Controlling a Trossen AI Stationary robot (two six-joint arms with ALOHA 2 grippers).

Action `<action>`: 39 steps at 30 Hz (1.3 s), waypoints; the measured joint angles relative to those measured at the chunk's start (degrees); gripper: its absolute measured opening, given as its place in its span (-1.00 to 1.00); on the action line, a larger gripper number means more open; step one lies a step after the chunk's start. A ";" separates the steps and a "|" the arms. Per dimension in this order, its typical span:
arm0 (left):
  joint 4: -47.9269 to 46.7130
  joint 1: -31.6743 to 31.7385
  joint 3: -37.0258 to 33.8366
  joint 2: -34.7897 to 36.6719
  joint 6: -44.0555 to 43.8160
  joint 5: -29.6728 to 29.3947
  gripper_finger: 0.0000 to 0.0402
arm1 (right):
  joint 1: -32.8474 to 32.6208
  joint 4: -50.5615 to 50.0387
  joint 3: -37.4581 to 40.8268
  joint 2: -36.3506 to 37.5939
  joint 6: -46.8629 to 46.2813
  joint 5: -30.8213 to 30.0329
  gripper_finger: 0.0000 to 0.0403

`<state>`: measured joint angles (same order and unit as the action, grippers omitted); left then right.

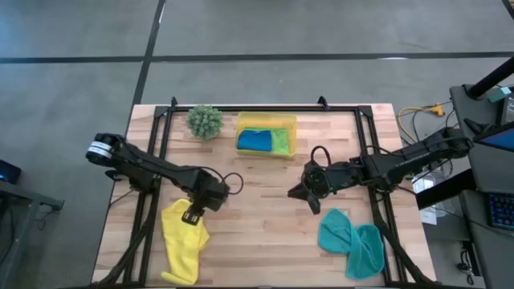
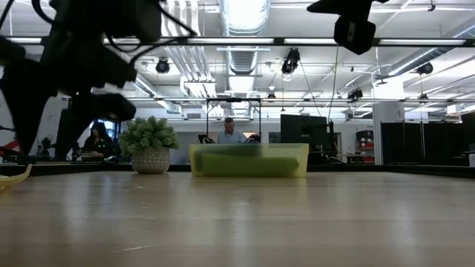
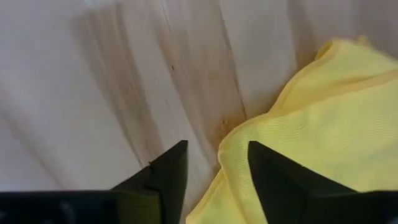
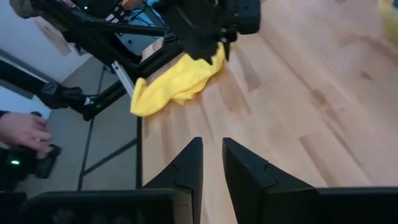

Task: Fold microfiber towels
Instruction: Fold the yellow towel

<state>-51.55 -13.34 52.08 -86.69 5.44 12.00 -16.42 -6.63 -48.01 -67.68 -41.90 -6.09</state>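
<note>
Bright, even overhead light from ceiling fixtures (image 2: 239, 15) filled the room, glare streaked the wooden table (image 2: 237, 215), whose near edge in the low view was blurred, and arms overhead showed as soft dark silhouettes.

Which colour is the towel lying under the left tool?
Yellow towel; the left wrist view shows it best.

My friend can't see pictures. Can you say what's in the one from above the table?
Two dark robot arms reach over a wooden table. The left claw is over a crumpled yellow towel; the right claw is near a teal towel. Behind sit a yellow tray holding blue and green towels, and a spiky plant.
</note>
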 joint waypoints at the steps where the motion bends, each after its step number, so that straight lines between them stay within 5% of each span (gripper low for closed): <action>1: 0.02 0.00 -0.02 -1.23 0.53 0.60 -0.18 | -0.27 0.00 0.00 0.00 -0.69 -0.03 -0.72; 7: 0.00 -0.04 -0.06 -8.22 4.61 6.69 -0.22 | -2.12 0.03 0.00 0.00 -2.69 -2.09 -0.72; 13: 0.11 0.11 0.13 -10.38 5.43 5.74 -0.87 | -4.03 0.04 0.02 0.00 -3.96 -4.57 -0.72; 24: -1.95 0.15 1.49 1.84 5.00 3.55 -1.00 | -4.95 -0.02 0.02 -0.34 -4.57 -9.54 -0.72; 34: 6.23 0.24 6.81 16.72 -12.04 -10.45 -1.00 | -5.06 1.74 0.02 -4.20 -4.16 -11.59 -0.72; 39: 18.72 0.51 8.28 21.43 -19.44 -23.19 -1.00 | -4.95 2.96 -1.10 -5.42 0.83 -11.62 -0.72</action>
<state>-32.83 -12.84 60.36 -65.27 -14.00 -11.19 -21.37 -3.68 -49.11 -73.10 -41.07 -17.71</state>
